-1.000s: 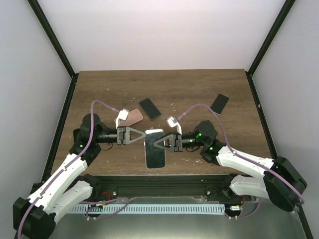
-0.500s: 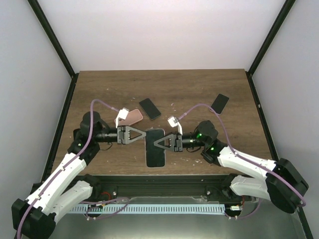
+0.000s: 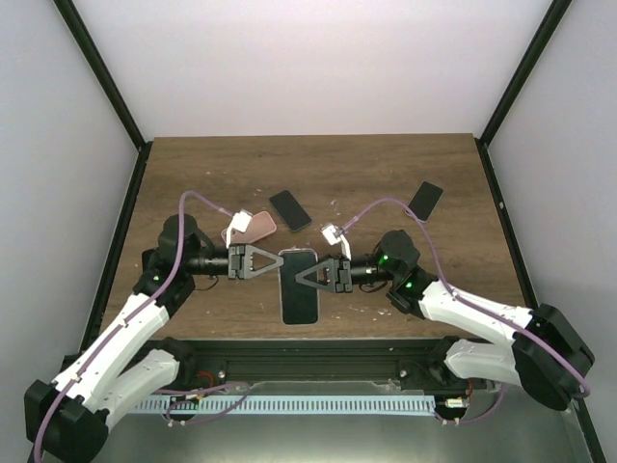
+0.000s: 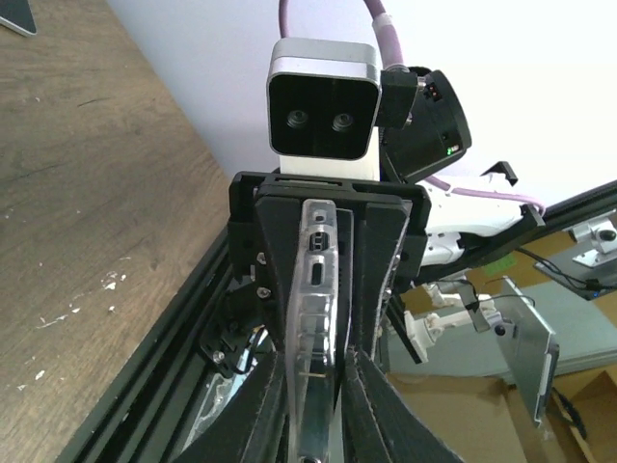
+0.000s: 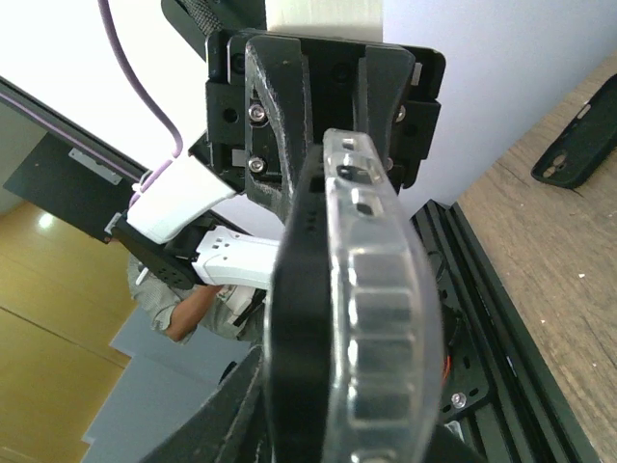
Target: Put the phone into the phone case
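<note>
Bright, even light; nearest parts in wrist views blurred.

The white left arm (image 3: 125,333) and right arm (image 3: 472,311) are showing black joints with green lights (image 3: 384,258). Purple cables (image 3: 198,199) are curling to silvery cameras (image 4: 321,101) beside the black triangular left end effector (image 3: 278,262) and right end effector (image 3: 299,277), whose plates are carrying silver screws (image 5: 254,114).

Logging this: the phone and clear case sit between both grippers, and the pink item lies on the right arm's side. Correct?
No: top view shows the pink item on the left arm's side. The phone and clear case do sit between the left gripper and right gripper.
</note>
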Available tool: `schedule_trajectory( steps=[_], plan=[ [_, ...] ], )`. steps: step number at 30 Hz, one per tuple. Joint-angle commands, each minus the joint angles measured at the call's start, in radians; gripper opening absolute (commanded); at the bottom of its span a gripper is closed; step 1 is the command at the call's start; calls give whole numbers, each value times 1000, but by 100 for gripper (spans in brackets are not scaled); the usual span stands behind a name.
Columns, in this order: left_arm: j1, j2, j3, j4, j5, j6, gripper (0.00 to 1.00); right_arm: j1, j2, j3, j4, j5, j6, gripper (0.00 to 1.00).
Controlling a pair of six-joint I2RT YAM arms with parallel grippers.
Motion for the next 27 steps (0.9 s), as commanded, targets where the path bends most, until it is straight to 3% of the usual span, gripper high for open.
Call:
schedule_trajectory(
  steps=[1, 5, 10, 14, 21, 27],
  plan=[
    [1, 13, 22, -12, -2, 49, 14, -5, -11, 55, 9, 11, -24, 24],
    [0, 12, 28, -25, -8, 68, 11, -5, -32, 54, -45, 48, -40, 26],
    [2, 13, 30, -31, -22, 80, 10, -4, -50, 48, -64, 69, -44, 17],
    [2, 20, 29, -24, -23, 75, 10, -4, -58, 35, -60, 93, -35, 16],
    [2, 27, 23, -22, -23, 81, 8, -7, -96, 9, -108, 154, 10, 37],
    [2, 40, 10, -14, -20, 87, 8, -15, -163, -24, -110, 200, 69, 36]
  ],
)
